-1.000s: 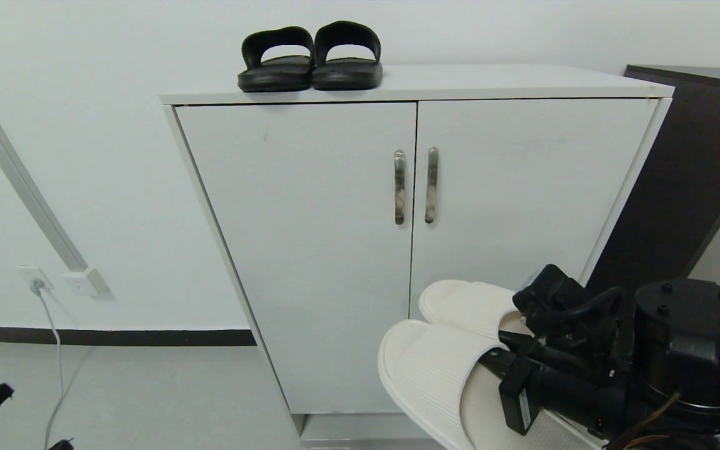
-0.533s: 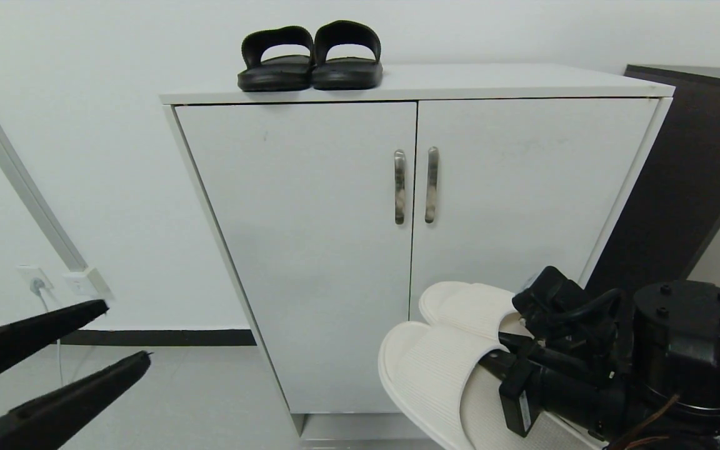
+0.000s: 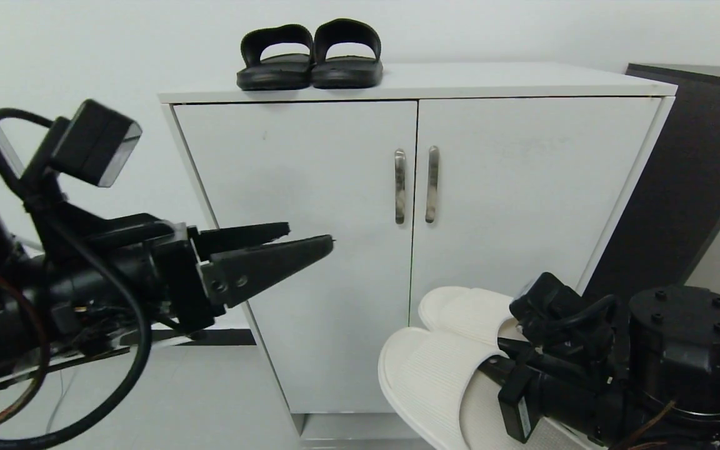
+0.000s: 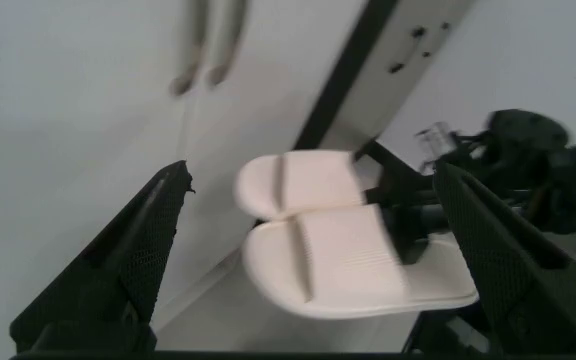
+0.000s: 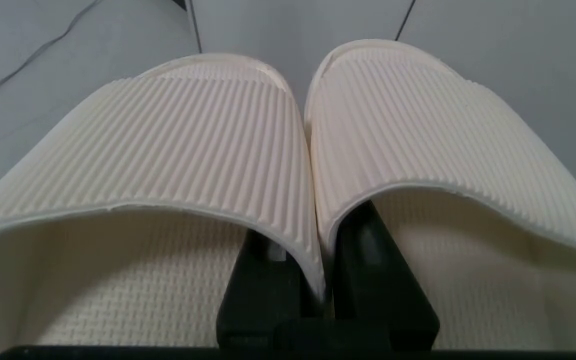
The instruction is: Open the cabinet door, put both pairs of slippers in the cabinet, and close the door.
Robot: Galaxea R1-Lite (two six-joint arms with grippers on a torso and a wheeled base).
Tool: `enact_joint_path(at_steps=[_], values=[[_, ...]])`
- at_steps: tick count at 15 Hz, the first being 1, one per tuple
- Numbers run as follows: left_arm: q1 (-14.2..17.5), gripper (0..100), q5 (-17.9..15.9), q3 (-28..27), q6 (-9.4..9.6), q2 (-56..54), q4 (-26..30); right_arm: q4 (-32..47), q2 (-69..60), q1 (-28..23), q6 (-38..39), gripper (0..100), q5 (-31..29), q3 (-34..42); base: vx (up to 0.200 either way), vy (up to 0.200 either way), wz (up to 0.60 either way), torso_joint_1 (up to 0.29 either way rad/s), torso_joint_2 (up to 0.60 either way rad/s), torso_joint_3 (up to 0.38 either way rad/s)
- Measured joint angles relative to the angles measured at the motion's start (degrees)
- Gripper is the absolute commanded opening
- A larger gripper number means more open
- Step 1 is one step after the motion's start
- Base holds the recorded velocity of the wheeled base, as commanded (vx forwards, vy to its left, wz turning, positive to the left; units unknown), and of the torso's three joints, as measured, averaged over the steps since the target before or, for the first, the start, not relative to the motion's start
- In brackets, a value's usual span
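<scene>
The white cabinet [image 3: 335, 294] stands with both doors closed, its two metal handles [image 3: 400, 186] side by side at the centre. A pair of black slippers [image 3: 310, 56] sits on its top, toward the left. My right gripper [image 3: 510, 365] is low in front of the right door, shut on a pair of white slippers [image 3: 435, 369], one finger inside each strap [image 5: 298, 215]. My left gripper [image 3: 310, 240] is open and empty, raised in front of the left door, left of the handles. In the left wrist view the white slippers [image 4: 338, 240] lie beyond its fingers [image 4: 118, 270].
A dark cabinet [image 3: 691, 175] stands right of the white one. White wall and a black baseboard [image 3: 235, 337] lie to the left, with grey floor [image 3: 197, 400] in front of it.
My left arm has risen from the lower left corner and swung right, so its open gripper now hangs in front of the left door. The right gripper and white slippers have kept still.
</scene>
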Motion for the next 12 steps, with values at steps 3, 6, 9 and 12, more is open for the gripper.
enact_joint_path(at_steps=[3, 6, 9, 12], values=[[-4.5, 100, -0.1, -7.4, -2.21, 6.7, -0.2, 0.0, 0.2, 0.1, 0.0, 0, 0.0, 0.1, 0.000, 0.000, 0.00, 0.000, 0.00, 0.000], [-6.8, 100, -3.4, -13.6, -3.25, 12.6, 0.2, -0.1, 0.2, 0.0, 0.0, 0, 0.0, 0.7, 0.000, 0.000, 0.00, 0.000, 0.00, 0.000], [-7.1, 100, -5.8, -20.4, -5.25, 18.5, 0.4, -0.1, 0.2, 0.0, 0.1, 0, -0.1, 1.0, 0.000, 0.000, 0.00, 0.000, 0.00, 0.000], [-8.0, 100, -4.3, -26.5, -5.61, 24.0, 0.4, -0.1, 0.1, 0.0, 0.0, 0, -0.1, 1.1, 0.000, 0.000, 0.00, 0.000, 0.00, 0.000]])
